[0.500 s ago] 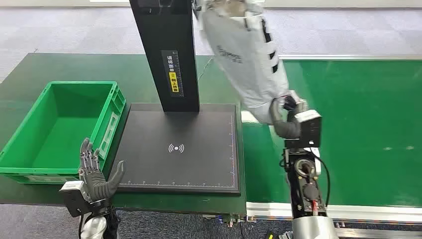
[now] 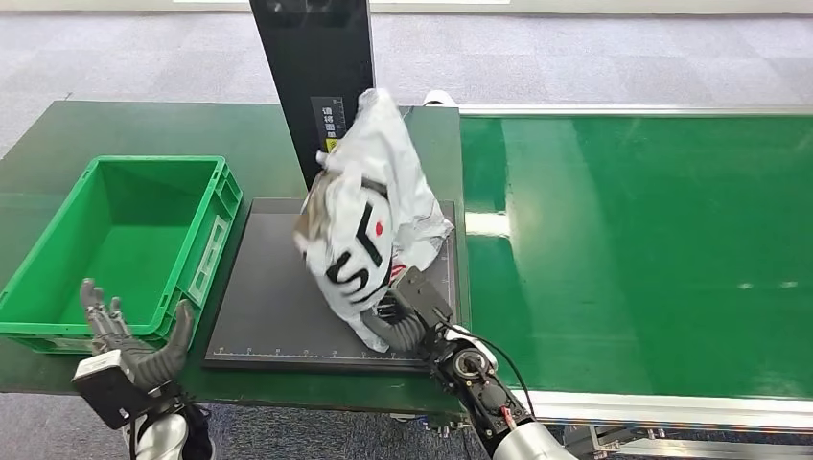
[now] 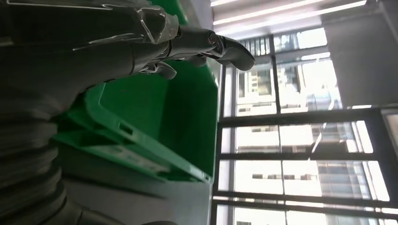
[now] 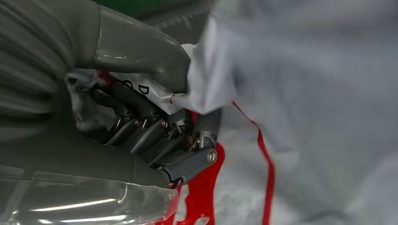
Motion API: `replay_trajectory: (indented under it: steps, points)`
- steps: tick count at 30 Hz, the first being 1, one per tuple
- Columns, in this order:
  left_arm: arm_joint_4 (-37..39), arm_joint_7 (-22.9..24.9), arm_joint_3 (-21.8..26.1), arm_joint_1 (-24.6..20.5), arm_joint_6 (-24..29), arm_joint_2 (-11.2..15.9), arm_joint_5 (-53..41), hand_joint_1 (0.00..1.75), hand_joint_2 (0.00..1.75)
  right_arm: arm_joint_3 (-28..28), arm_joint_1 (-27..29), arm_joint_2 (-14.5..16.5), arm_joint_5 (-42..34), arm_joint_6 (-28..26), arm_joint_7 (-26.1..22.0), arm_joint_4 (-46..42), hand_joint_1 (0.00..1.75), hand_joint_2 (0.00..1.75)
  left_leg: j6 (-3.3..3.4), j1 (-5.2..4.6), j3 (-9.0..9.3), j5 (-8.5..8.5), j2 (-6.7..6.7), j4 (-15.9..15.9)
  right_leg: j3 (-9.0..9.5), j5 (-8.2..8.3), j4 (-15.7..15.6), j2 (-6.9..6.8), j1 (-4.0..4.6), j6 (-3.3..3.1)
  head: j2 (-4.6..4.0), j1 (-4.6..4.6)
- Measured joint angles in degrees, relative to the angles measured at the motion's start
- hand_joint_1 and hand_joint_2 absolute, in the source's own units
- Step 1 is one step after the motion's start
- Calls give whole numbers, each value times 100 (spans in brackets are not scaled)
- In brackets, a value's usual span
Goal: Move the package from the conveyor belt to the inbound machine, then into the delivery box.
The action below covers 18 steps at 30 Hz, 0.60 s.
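Observation:
The package (image 2: pixel 369 206) is a white plastic mailer with black and red markings. It stands tilted over the black platform of the inbound machine (image 2: pixel 278 307), its lower end near the platform's front right. My right hand (image 2: pixel 407 311) grips that lower end; up close its fingers (image 4: pixel 155 136) clamp a fold of the white bag (image 4: pixel 305 93). The green delivery box (image 2: pixel 125 244) stands left of the machine with nothing in it. My left hand (image 2: pixel 129 350) hovers at the box's near corner, fingers spread and holding nothing; the left hand (image 3: pixel 141 42) appears beside the box wall (image 3: pixel 173 117).
The machine's black post (image 2: pixel 316 67) rises right behind the package. The green conveyor belt (image 2: pixel 652 240) stretches to the right with nothing on it. A dark green table (image 2: pixel 144 129) carries the box and the machine. Grey carpet lies beyond.
My right hand has swung the package from above the belt edge left and down onto the machine's platform. My left hand has shifted left, toward the box corner.

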Motion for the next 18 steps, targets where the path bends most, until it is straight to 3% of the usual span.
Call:
replay_trajectory:
  steps: [1, 2, 5, 6, 10, 18]
  points:
    - [-203, -1, 34, 72, 284, -19, 6, 0, 175, 90, -1, 31, -25, 27, 58, 143, 175, 175, 0, 0, 1, 0, 1, 0, 0, 0, 0, 1, 0, 0, 0, 1]
    - [-369, -1, 51, 127, 492, -34, 7, 0, 175, 153, -10, 51, -51, 44, 84, 232, 163, 175, 0, 0, 4, 0, 2, 0, 1, 0, 0, 2, 0, 0, 0, 1]
    - [-788, -2, 72, 263, 911, -63, 7, 0, 175, 302, -70, 91, -116, 120, 95, 426, 32, 175, 0, 0, 14, -1, 4, -1, 9, -1, -1, 4, 0, -1, 0, 2]
    - [-903, -2, 71, 296, 1006, -69, -3, 0, 175, 346, -91, 97, -132, 168, 72, 470, 0, 175, 0, 0, 18, -1, 4, -1, 12, -1, -1, 4, 0, -1, 0, 2]
    - [-1280, -2, -8, 412, 1379, -70, -105, 0, 175, 476, -112, 97, -311, 387, -253, 565, 0, 175, 0, 0, 24, 0, 4, 0, 19, 0, -2, 3, 0, -1, 0, 2]
    - [-2057, -2, -130, 616, 1559, -77, -493, 0, 175, 263, 106, -19, -1349, 316, -1775, 341, 0, 175, 0, 0, 18, 0, 3, 0, 16, 1, -1, 2, 0, -1, 0, 2]
